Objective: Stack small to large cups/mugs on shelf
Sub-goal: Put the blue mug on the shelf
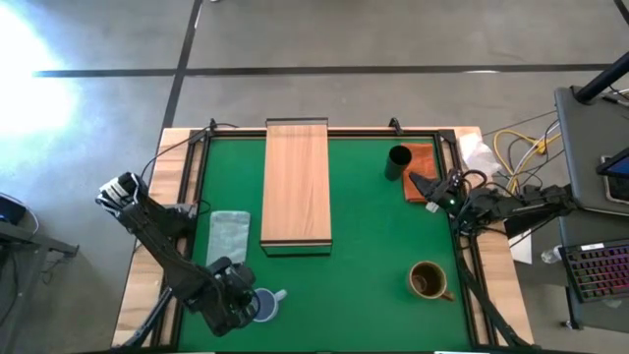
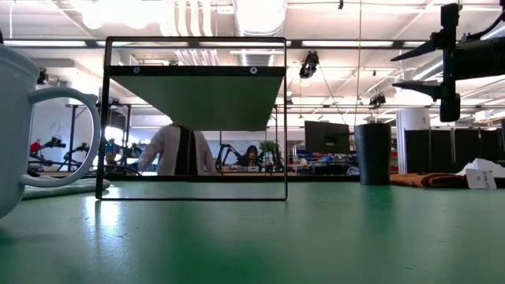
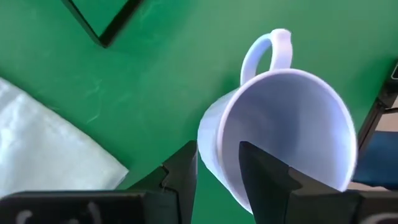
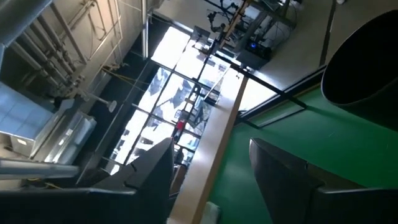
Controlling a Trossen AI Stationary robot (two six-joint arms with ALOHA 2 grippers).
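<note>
One wall of the blue-grey mug (image 3: 280,130) is between the left gripper's open fingers; the right gripper (image 4: 211,168) is being held open, empty, near the black cup (image 1: 398,161).

three cups (image 1: 427,280) apart, shelf (image 1: 296,182) bare

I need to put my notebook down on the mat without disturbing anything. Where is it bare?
The widest bare patch lies between the shelf and the brown mug, below the black cup. It is crowded at the near-left corner, where the left hand is open astride the blue-grey mug's rim beside the pale green cloth.
</note>
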